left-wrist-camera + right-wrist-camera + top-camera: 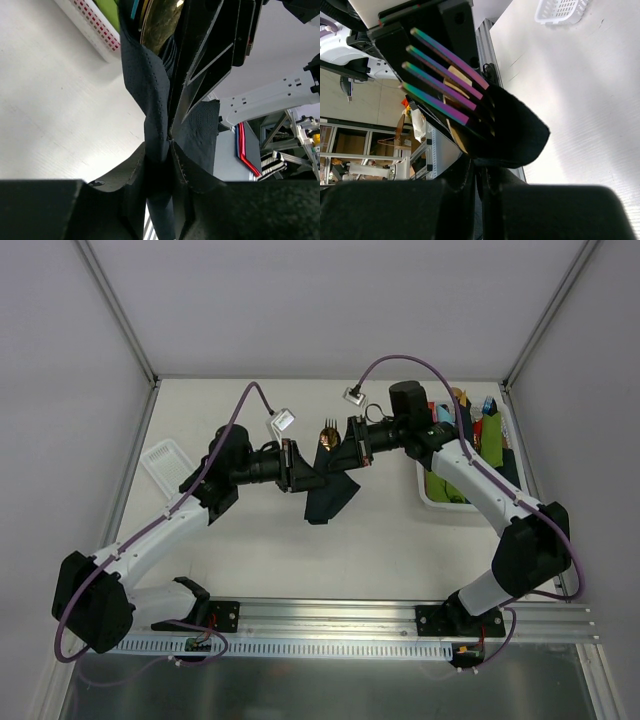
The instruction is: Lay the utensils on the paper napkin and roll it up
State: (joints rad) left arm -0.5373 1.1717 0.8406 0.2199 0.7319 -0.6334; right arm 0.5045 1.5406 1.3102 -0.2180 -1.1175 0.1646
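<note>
left arm (135, 552) and right arm (500, 502), white links (165, 525), bulky black joint housings (90, 600), purple cables (240, 412) along each, small white wrist cameras (283, 422), black base plates (213, 617), matte black grainy fingers (45, 210)

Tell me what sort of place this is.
Probably a robotics lab test cell: two black-and-white robot arms bolted to an aluminium rail, white panel walls enclosing the white table, and metal storage shelving beyond.
</note>
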